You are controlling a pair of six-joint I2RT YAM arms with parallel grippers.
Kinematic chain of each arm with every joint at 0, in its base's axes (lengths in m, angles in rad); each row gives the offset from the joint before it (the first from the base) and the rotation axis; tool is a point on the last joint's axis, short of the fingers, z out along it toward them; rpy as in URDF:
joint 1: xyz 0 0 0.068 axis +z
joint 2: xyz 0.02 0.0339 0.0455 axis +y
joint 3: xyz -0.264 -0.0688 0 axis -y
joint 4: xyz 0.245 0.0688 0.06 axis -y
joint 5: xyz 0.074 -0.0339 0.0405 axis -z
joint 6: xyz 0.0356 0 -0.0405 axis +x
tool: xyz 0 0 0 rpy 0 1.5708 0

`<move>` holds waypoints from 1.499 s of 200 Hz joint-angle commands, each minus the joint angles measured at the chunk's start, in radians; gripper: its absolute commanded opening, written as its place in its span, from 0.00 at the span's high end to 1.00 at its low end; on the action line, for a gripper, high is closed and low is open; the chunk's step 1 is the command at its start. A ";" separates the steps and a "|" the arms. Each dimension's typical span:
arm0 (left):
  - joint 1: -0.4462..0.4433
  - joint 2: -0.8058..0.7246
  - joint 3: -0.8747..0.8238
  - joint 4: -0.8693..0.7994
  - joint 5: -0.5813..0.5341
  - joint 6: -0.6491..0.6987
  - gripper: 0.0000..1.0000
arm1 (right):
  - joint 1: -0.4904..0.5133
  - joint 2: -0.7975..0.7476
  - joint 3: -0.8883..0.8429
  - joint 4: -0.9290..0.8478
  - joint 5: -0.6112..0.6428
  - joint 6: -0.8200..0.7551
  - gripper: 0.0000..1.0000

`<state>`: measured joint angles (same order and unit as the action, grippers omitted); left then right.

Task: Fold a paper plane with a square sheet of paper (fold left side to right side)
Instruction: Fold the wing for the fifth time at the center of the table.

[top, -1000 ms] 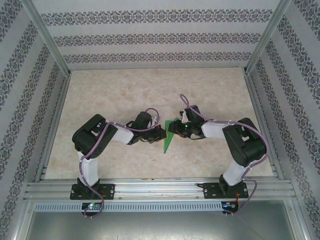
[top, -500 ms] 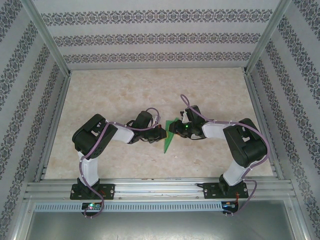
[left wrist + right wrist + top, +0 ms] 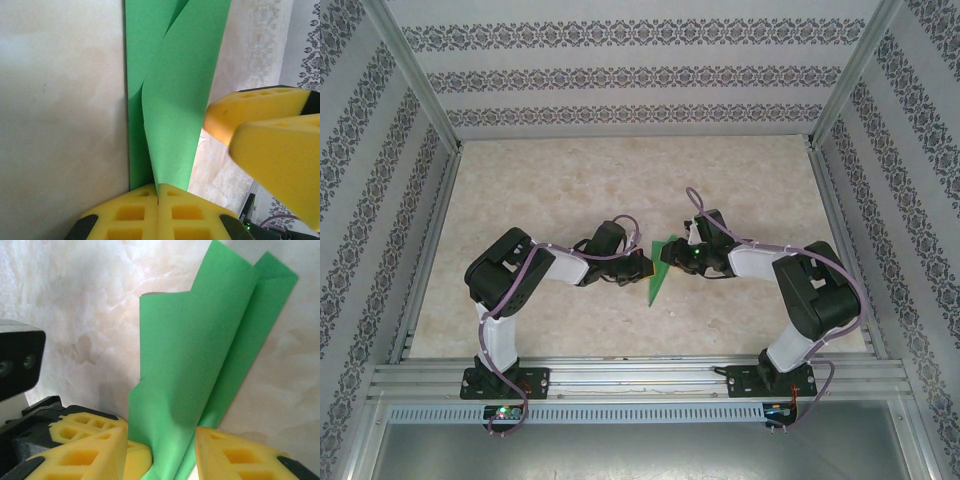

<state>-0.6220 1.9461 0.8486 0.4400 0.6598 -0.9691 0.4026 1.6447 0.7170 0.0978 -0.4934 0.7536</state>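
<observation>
The green paper plane (image 3: 658, 276) lies at the table's middle as a narrow pointed strip between the two arms. One long flap (image 3: 175, 100) stands up off the lower layer, and my left gripper (image 3: 158, 192) is shut on the flap's near end, pads pressed together. In the top view my left gripper (image 3: 644, 266) meets the paper from the left and my right gripper (image 3: 677, 258) from the right. My right gripper (image 3: 160, 440) stands open, with nothing between its yellow fingers (image 3: 235, 452). Those fingers (image 3: 260, 120) hang just right of the flap in the left wrist view.
The beige marbled table (image 3: 540, 190) stretches wide on all sides of the paper. Aluminium rails (image 3: 620, 375) run along the near edge and patterned walls (image 3: 630, 75) close off the back and sides. The left arm's black camera housing (image 3: 15, 362) sits close to my right fingers.
The right arm has shifted slightly to the right. The left arm and the paper stay where they were.
</observation>
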 commanded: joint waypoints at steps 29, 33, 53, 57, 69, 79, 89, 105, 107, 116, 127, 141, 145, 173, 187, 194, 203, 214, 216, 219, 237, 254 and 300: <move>-0.045 0.089 0.021 -0.043 -0.081 0.017 0.95 | -0.018 -0.079 0.031 -0.124 0.029 -0.063 0.68; -0.045 0.090 0.021 -0.043 -0.080 0.017 0.96 | -0.017 -0.078 0.038 -0.133 0.029 -0.069 0.69; -0.045 0.092 0.022 -0.042 -0.080 0.017 0.96 | -0.010 -0.055 0.065 -0.150 0.024 -0.074 0.77; -0.045 0.093 0.021 -0.041 -0.079 0.017 0.96 | -0.008 -0.048 0.071 -0.149 0.024 -0.073 0.78; -0.045 0.093 0.022 -0.041 -0.079 0.017 0.96 | 0.001 -0.021 0.090 -0.148 0.023 -0.071 0.82; -0.045 0.093 0.023 -0.041 -0.077 0.017 0.96 | 0.011 0.002 0.108 -0.148 0.023 -0.071 0.84; -0.045 0.094 0.022 -0.042 -0.077 0.017 0.95 | 0.020 0.022 0.122 -0.150 0.024 -0.068 0.86; -0.045 0.094 0.022 -0.040 -0.075 0.017 0.96 | 0.031 0.047 0.143 -0.149 0.030 -0.066 0.87; -0.045 0.094 0.022 -0.040 -0.075 0.017 0.95 | 0.032 0.050 0.145 -0.150 0.031 -0.066 0.87; -0.045 0.094 0.023 -0.040 -0.075 0.016 0.95 | 0.035 0.064 0.155 -0.152 0.032 -0.068 0.87; -0.045 0.096 0.023 -0.040 -0.074 0.017 0.95 | 0.038 0.077 0.162 -0.157 0.034 -0.065 0.87; -0.045 0.097 0.024 -0.040 -0.071 0.017 0.94 | 0.041 0.089 0.166 -0.166 0.039 -0.066 0.87; -0.045 0.097 0.024 -0.039 -0.071 0.017 0.94 | 0.041 0.092 0.167 -0.170 0.041 -0.067 0.87; -0.045 0.100 0.027 -0.038 -0.066 0.017 0.92 | 0.044 0.102 0.168 -0.194 0.053 -0.072 0.88; -0.045 0.103 0.029 -0.037 -0.062 0.017 0.91 | 0.044 0.104 0.168 -0.203 0.059 -0.075 0.88; -0.045 0.103 0.029 -0.035 -0.061 0.017 0.90 | 0.044 0.104 0.168 -0.207 0.062 -0.077 0.88; -0.045 0.105 0.030 -0.036 -0.059 0.018 0.89 | 0.044 0.104 0.168 -0.212 0.064 -0.080 0.88; -0.045 0.105 0.030 -0.035 -0.058 0.018 0.88 | 0.044 0.104 0.167 -0.219 0.069 -0.081 0.88; -0.045 0.105 0.030 -0.035 -0.058 0.018 0.88 | 0.044 0.104 0.167 -0.220 0.070 -0.082 0.88; -0.045 0.105 0.029 -0.035 -0.058 0.018 0.88 | 0.044 0.104 0.167 -0.221 0.071 -0.082 0.88; -0.045 0.105 0.029 -0.035 -0.058 0.018 0.88 | 0.044 0.102 0.165 -0.226 0.077 -0.084 0.88; -0.047 0.105 0.030 -0.036 -0.058 0.018 0.87 | 0.044 0.104 0.163 -0.229 0.081 -0.085 0.88; -0.047 0.103 0.027 -0.043 -0.068 0.015 0.91 | 0.044 0.114 0.159 -0.226 0.079 -0.083 0.88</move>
<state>-0.6212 1.9518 0.8631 0.4244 0.6765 -0.9695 0.4351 1.7382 0.8658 -0.1051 -0.4335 0.6815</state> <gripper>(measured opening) 0.098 0.122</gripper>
